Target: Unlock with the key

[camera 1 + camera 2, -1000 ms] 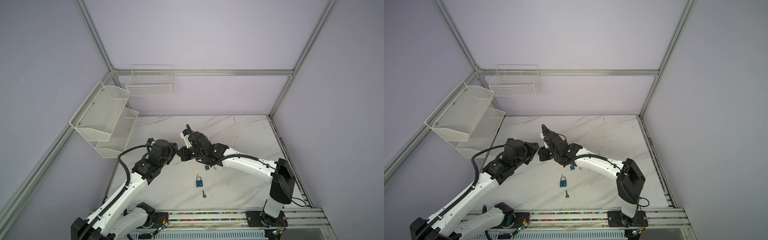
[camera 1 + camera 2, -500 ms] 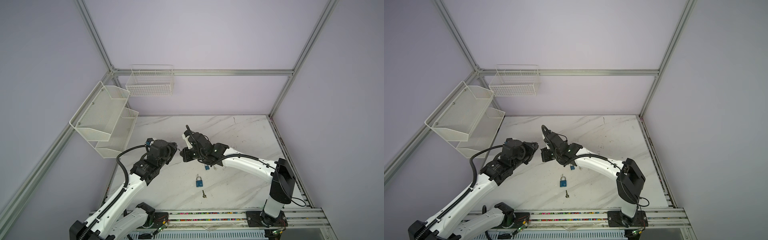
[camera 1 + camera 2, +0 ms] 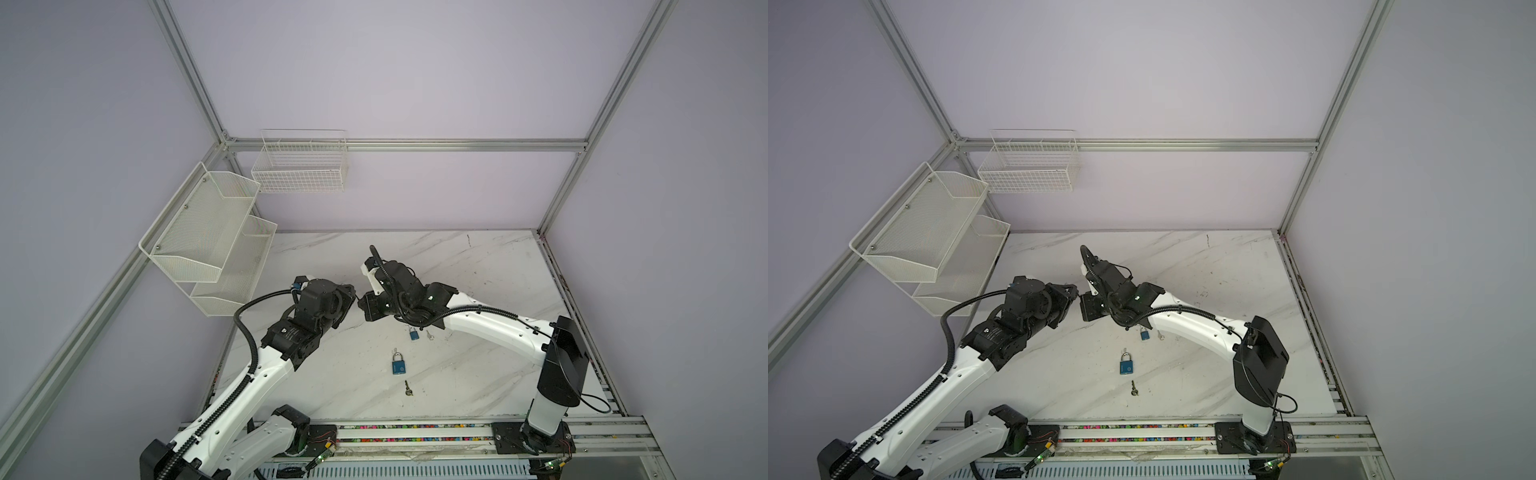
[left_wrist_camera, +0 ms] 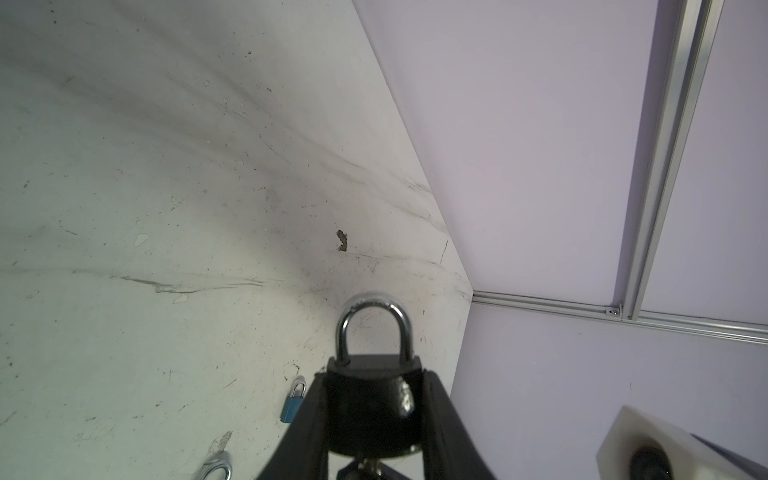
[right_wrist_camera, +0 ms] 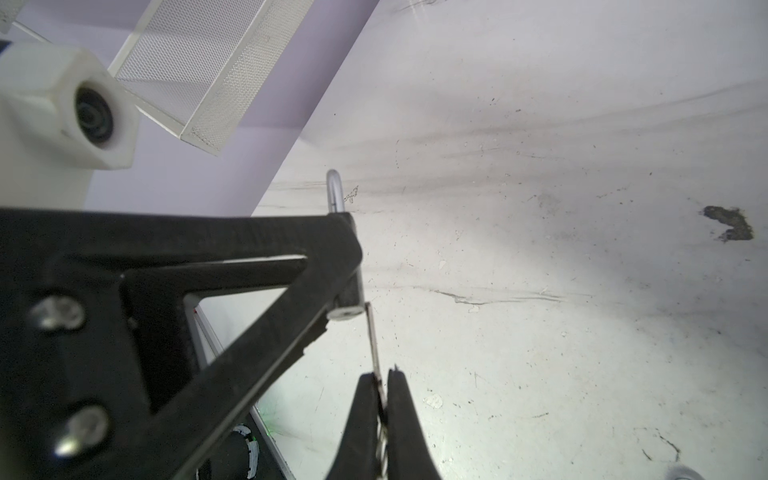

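padlock (image 4: 372, 409), black with a silver shackle (image 4: 371, 322), is held clear above the counter (image 3: 478, 282), left of its middle. at the far left a white mesh rack (image 3: 208, 241) and then a wire basket (image 3: 300, 168) are fixed to the walls. the left jaws are closed partway on the padlock's body, one finger (image 4: 303, 424) against each side. the key (image 5: 372, 340) is pinched in the tightly closed right jaws. further right a blue padlock (image 3: 397, 363), a second blue padlock (image 3: 412, 333) and a loose key (image 3: 409, 388) are laid on the counter, well apart from both jaws. the held padlock's long axis runs shackle to base: shackle pointed out past the fingers, base turned to the right jaws. the key's blade is set nearly along that axis, tip touching the base.
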Controlling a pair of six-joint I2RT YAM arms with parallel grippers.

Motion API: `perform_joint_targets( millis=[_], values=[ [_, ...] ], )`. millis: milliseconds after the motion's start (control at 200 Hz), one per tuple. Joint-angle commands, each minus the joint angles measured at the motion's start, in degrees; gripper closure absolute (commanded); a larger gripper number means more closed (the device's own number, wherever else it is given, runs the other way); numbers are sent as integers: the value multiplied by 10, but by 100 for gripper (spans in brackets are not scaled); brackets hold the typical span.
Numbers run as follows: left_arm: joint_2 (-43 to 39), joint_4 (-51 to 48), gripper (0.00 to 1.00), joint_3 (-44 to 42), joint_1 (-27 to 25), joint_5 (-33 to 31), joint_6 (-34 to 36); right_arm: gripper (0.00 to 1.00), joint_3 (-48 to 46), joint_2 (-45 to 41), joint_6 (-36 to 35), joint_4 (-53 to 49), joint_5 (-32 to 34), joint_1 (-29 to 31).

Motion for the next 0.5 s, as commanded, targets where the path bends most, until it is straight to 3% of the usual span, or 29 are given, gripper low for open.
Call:
perform_joint_targets(
  millis=[0,495],
  values=[
    [0,34,98,-18,3,8,-8,100,19,7,-15,-7,-10,3],
    [1,34,98,-14,3,6,-4,100,24,-2,-24,-21,5,6]
  ],
)
